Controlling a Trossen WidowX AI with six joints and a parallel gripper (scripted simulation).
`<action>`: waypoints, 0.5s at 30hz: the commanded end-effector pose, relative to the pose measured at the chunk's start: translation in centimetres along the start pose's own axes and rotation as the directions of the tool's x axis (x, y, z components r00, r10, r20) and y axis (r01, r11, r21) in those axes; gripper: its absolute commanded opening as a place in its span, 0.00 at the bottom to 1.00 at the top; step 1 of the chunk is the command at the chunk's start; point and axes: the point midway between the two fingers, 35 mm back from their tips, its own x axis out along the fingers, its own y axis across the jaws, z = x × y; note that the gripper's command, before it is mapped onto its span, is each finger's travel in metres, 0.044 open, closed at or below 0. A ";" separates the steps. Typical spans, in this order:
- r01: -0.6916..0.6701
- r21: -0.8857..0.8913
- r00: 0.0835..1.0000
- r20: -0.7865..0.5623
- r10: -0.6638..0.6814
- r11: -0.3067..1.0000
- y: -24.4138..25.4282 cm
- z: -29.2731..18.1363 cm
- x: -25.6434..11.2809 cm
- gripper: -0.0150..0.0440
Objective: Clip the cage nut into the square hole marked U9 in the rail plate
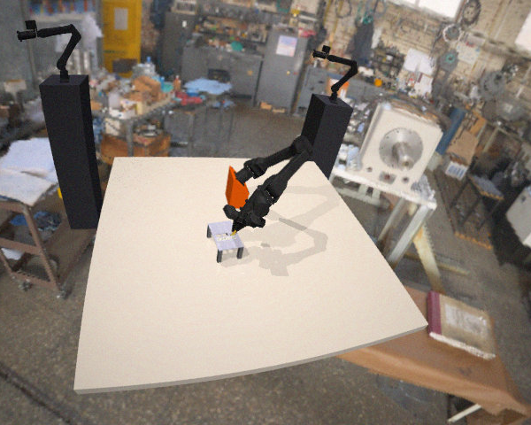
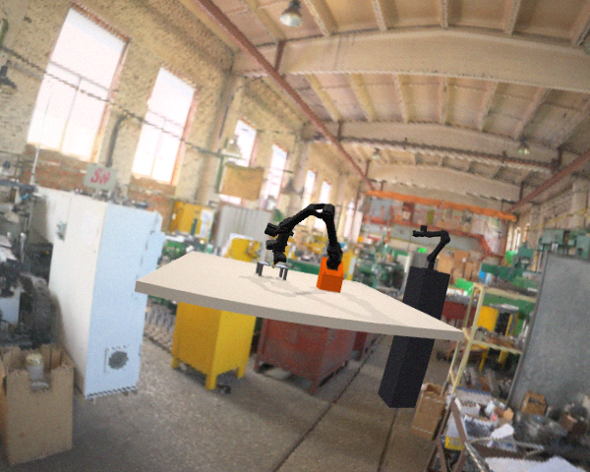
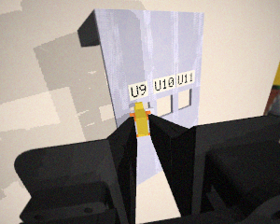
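The rail plate [image 1: 219, 227] [image 3: 123, 51] is pale lavender and stands on short dark legs. In the wrist view, the U9 label [image 3: 138, 90] is at the left of the row. The U9 hole lies below it, mostly hidden by the cage nut. The cage nut [image 3: 142, 123] [image 1: 234, 233] is yellow with small orange edges. My gripper [image 3: 141, 120] [image 1: 234, 229] [image 2: 275, 263] is shut on the cage nut and points down at the plate. The nut's far end overlaps the U9 hole in the wrist view; whether it is inside the hole or just above it I cannot tell.
The U10 hole [image 3: 165, 105] and U11 hole [image 3: 185, 99] are to the right of U9. An orange block [image 1: 236, 189] [image 2: 329, 280] stands on the table [image 1: 202, 320] [image 2: 218, 294] by the arm's base. Two dark pillars carrying other arms stand beyond the table edges.
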 end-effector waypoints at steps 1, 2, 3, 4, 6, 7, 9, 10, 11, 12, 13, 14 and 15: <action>0.015 0.002 1.000 -0.003 -0.015 1.000 0.1 0.0 0.0 0.30; 0.015 0.002 1.000 -0.003 -0.015 1.000 0.1 0.0 0.0 0.30; 0.016 0.002 1.000 -0.003 -0.016 1.000 0.2 0.0 0.0 0.30; 0.016 0.002 1.000 -0.003 -0.016 1.000 0.2 0.0 0.0 0.30; 0.017 0.002 1.000 -0.003 -0.017 1.000 0.2 0.0 0.0 0.30; 0.019 0.003 1.000 -0.003 -0.019 1.000 0.2 0.0 0.0 0.30; 0.023 0.003 1.000 -0.003 -0.023 1.000 0.2 0.0 0.0 0.30; 0.026 0.003 1.000 -0.003 -0.026 1.000 0.3 0.0 0.0 0.30; 0.029 0.003 1.000 -0.003 -0.029 1.000 0.3 0.0 0.0 0.30; 0.032 0.003 0.999 -0.003 -0.032 0.999 0.3 0.0 0.0 0.30; 0.032 0.003 0.999 -0.003 -0.032 0.999 0.3 0.0 0.0 0.30; 0.033 0.003 0.999 -0.003 -0.033 0.999 0.3 0.0 0.0 0.30; 0.033 0.003 0.999 -0.003 -0.033 0.999 0.3 0.0 0.0 0.30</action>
